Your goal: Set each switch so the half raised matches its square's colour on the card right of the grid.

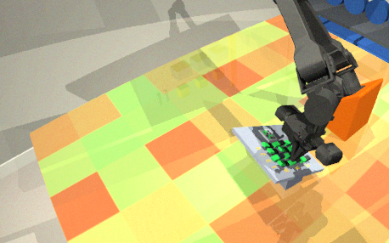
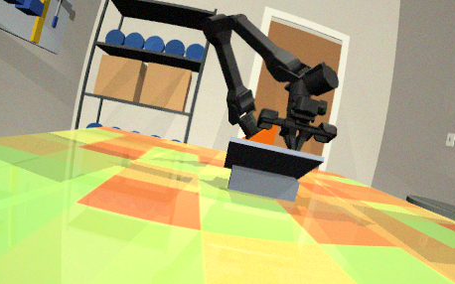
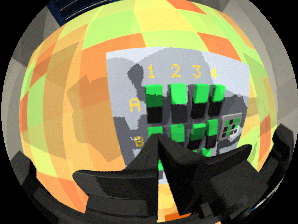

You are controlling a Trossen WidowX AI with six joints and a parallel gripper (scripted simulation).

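The claw point(image 1: 295, 158) is pinched fully closed with nothing between its fingers, and its tip points down onto the grid of switches point(image 1: 285, 154) — whether it actually touches a rocker cannot be told from these views. The switches sit on a tilted pale-grey panel point(image 1: 250, 138) resting on the bench point(image 1: 106, 170), whose top is a patchwork of orange, yellow and green squares. The small card point(image 1: 268, 134) lies on the panel just beside the grid, at its far end in the top view. From the wrist view, yellow column numbers and row letters frame the green-and-dark rockers. An orange block point(image 1: 357, 110) stands behind the arm — near the panel, not touching it.
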